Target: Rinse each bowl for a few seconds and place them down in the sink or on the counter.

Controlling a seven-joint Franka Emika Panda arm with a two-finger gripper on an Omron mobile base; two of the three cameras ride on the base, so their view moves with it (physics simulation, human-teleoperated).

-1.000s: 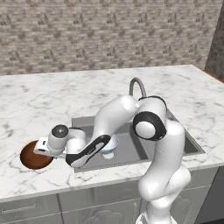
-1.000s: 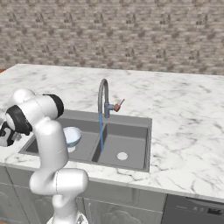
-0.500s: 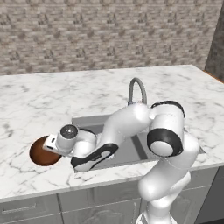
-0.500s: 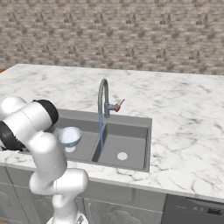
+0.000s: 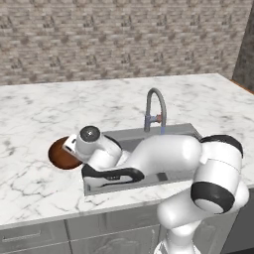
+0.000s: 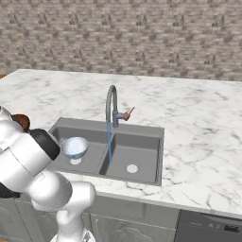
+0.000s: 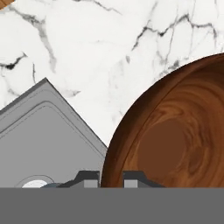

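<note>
The dark reddish-brown bowl [image 7: 175, 140] hangs over the white marble counter [image 7: 87, 52] just left of the sink [image 7: 39, 140]. My gripper [image 7: 111, 178] is shut on its rim, one fingertip on either side of the wall. From the left base view the brown bowl [image 5: 59, 155] sits at the end of my gripper [image 5: 68, 148], left of the sink [image 5: 173, 131]. A sliver of that bowl [image 6: 21, 121] shows past my arm. The pale blue-white bowl [image 6: 74, 146] stands upright in the left basin of the sink [image 6: 137, 130].
The gooseneck tap [image 6: 112, 101] runs, its thin stream [image 6: 109, 142] falling along the divider between the basins. My arm [image 5: 163, 154] stretches across the sink's front. The brick wall [image 5: 124, 39] closes off the back of the counter [image 5: 44, 114].
My gripper has carried the brown bowl rightward and farther back, from the counter's left toward the sink's left edge. My elbow has swung out to the right. The pale bowl has stayed put.
</note>
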